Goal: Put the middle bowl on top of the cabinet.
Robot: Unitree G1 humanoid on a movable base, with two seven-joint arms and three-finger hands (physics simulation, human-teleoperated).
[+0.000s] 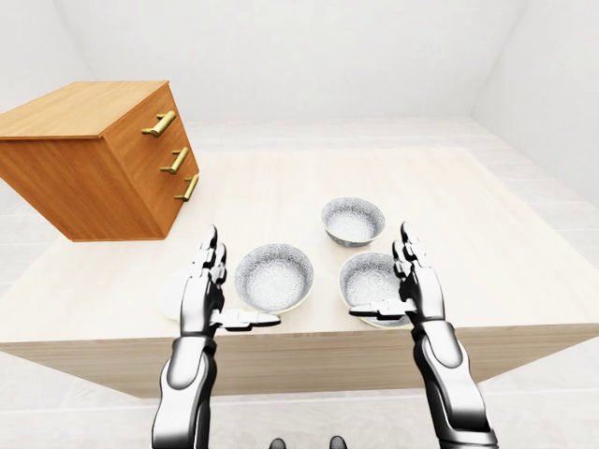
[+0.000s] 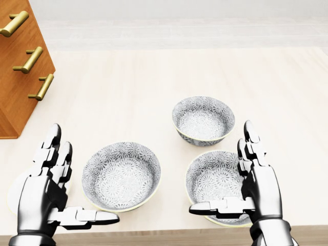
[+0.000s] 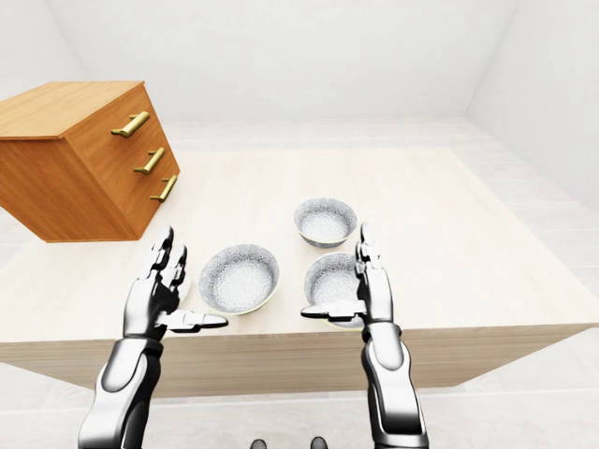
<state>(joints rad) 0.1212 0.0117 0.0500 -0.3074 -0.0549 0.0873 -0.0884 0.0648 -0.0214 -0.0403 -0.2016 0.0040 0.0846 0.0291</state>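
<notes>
I hold both hands low in the head view, palms facing each other, above the near edge of the pale wooden surface [image 2: 128, 87]. My left hand [image 2: 43, 192] is at the lower left, its fingers [image 2: 51, 148] spread wide and pointing up the frame, thumb jutting right toward the bowl beside it; it holds nothing. My right hand [image 2: 259, 187] is at the lower right, fingers likewise wide and empty, its thumb reaching left across the rim of the bowl under it. Three patterned grey bowls sit on the surface between and under my hands. The left bowl [image 2: 121, 176] lies just right of my left hand. The right bowl [image 2: 218, 179] sits partly beneath my right hand. The third bowl [image 2: 203, 119] stands higher in the frame, just above the right bowl and apart from both hands; across the frame it falls between the other two. All three are upright and look empty. The wooden cabinet [image 1: 94, 159] fills the upper left of the left-eye view, resting on the surface with three brass handles [image 1: 174, 160] on its face, well apart from the bowls.
</notes>
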